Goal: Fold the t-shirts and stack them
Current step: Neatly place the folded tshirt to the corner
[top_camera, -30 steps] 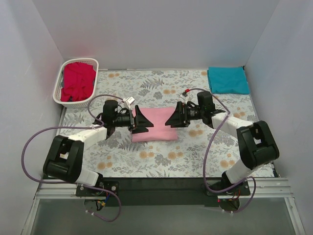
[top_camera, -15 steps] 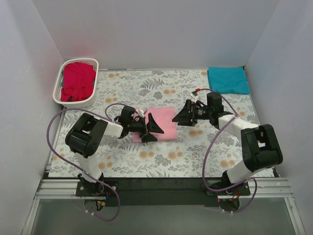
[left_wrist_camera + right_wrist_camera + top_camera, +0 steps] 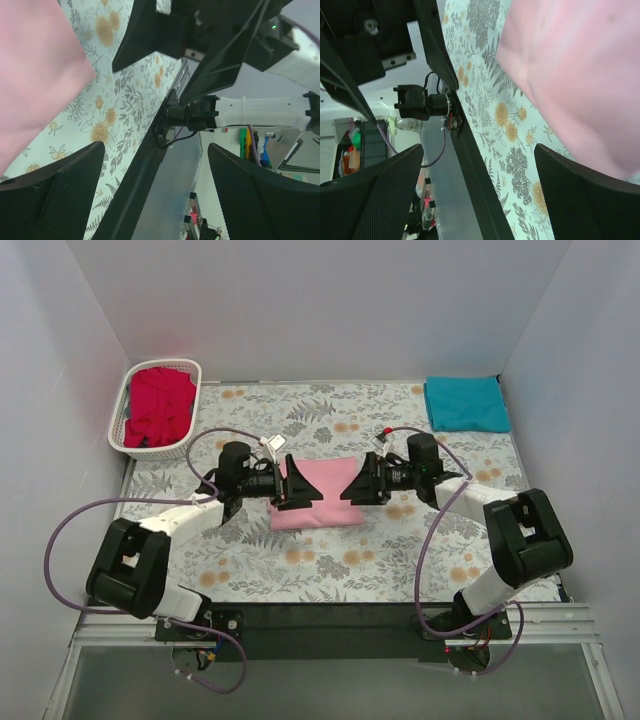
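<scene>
Left gripper: jaws spread wide, nothing clamped between them. Sits at centre of top view, fingers framing left edge of pink t-shirt. Contact with cloth: cannot tell.

Right gripper: jaws also wide apart, empty. Mirrors left one at right edge of same shirt, the two pointing at each other across it.

Pink t-shirt: folded into small flat rectangle, lying on floral table cover, mid-frame, between both grippers.

Left wrist view: black fingers in lower corners, gap between them showing only floral cover and table edge. Pink cloth in upper left of frame, above lower-left finger. Other arm's black fingers across top.

Right wrist view: fingers in lower corners, pink cloth filling upper right, just above lower-right finger. Nothing pinched.

Teal t-shirt: folded flat, upper right of top view, at far right corner of table, well apart from grippers.

Red t-shirt: bunched, unfolded, inside white lattice basket, upper left of top view.

Purple cables looping from both arms over the cover.
</scene>
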Available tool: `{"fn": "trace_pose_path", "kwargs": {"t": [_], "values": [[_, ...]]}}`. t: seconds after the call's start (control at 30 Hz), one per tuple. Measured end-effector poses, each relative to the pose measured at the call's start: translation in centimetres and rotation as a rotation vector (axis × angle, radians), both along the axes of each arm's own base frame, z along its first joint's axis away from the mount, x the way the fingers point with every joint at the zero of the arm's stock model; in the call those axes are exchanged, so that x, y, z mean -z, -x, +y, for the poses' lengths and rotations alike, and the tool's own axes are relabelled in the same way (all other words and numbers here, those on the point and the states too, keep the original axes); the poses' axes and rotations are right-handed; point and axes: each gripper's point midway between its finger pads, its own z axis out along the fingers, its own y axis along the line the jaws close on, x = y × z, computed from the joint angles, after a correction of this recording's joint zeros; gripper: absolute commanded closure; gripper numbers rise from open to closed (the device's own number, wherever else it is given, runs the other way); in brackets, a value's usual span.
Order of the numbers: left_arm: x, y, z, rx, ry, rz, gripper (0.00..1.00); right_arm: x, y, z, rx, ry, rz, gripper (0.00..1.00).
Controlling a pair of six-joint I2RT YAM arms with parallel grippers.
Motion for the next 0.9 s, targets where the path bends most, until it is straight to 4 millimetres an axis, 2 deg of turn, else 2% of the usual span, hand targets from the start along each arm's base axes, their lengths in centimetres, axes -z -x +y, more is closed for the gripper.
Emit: {"fn": "trace_pose_path", "kwargs": {"t": [0.07, 0.1, 0.23, 0.4, 0.47, 0.57, 0.6, 0.67, 0.73, 0.8, 0.9], "values": [[-0.6, -0.7, 1.4, -0.027, 0.018, -0.017, 0.21, 0.6, 0.8, 1.2, -0.048, -0.003, 0.015, 0.02], [-0.1, -1.1, 2.2, -0.05, 0.015, 0.002, 0.21, 1.0, 1.1, 1.9, -0.073, -0.001, 0.03, 0.02], [4.6, -1.7, 4.8, -0.129, -0.036, 0.162, 0.21, 3.7, 2.0, 3.9, -0.151, 0.016, 0.105, 0.02], [9.0, -1.3, 6.2, -0.158, -0.095, 0.301, 0.2, 7.3, 2.1, 3.9, -0.159, 0.055, 0.189, 0.02], [10.4, -1.4, 6.9, -0.18, -0.114, 0.347, 0.2, 7.6, 2.0, 3.6, -0.157, 0.052, 0.202, 0.02], [10.5, -1.8, 7.8, -0.19, -0.098, 0.362, 0.26, 7.3, 1.7, 3.2, -0.158, 0.039, 0.189, 0.02], [10.3, -1.9, 8.0, -0.187, -0.089, 0.358, 0.31, 7.0, 1.8, 3.0, -0.162, 0.034, 0.183, 0.02], [9.6, -2.1, 8.3, -0.171, -0.064, 0.347, 0.31, 5.7, 1.8, 2.8, -0.164, 0.023, 0.159, 0.02], [8.1, -2.5, 8.2, -0.148, -0.034, 0.318, 0.28, 3.1, 1.2, 2.9, -0.163, -0.001, 0.089, 0.02], [5.7, -3.5, 7.8, -0.126, -0.003, 0.246, 0.28, -0.3, -0.6, 3.5, -0.164, -0.038, -0.016, 0.02], [1.4, -6.7, 7.2, -0.111, 0.037, 0.091, 0.3, -5.2, -4.9, 4.7, -0.145, -0.092, -0.19, 0.02]]}}
